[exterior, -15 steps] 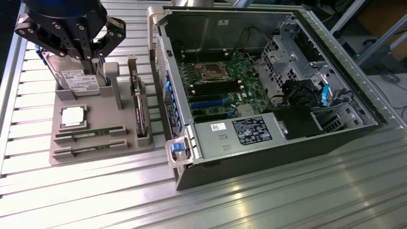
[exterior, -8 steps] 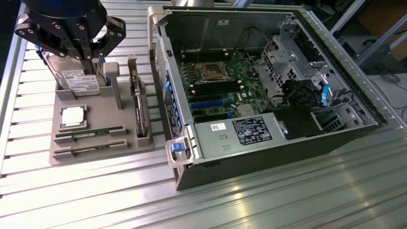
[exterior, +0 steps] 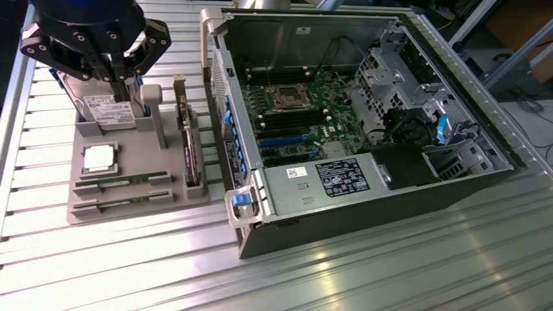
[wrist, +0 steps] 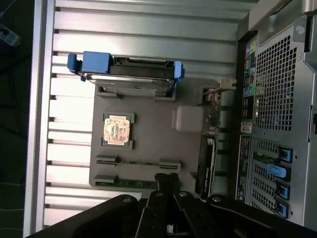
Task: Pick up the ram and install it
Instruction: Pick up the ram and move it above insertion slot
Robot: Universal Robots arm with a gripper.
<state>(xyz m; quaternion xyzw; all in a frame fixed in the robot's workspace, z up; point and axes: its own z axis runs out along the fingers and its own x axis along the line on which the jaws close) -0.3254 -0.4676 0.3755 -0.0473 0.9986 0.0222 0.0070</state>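
Hovering at the exterior view's left, the closed end effector [exterior: 121, 92] hangs over the hard drive [exterior: 111, 111], which stands in the grey holder [exterior: 160, 155]. The ram [exterior: 121, 180] lies in a holder slot just beside the processor [exterior: 101, 159], apart from the fingers. Rightward, the open case [exterior: 363, 116] rests on the surface [exterior: 389, 272].

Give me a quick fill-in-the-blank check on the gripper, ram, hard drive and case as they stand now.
1. The gripper hangs above the grey holder with its jaws ___, gripping nothing.
2. The hard drive stands ___ in the holder.
3. The ram lies in the holder next to the square silver ___.
4. The open computer case sits to the exterior view's ___ of the holder.
Missing words: shut; upright; processor; right.
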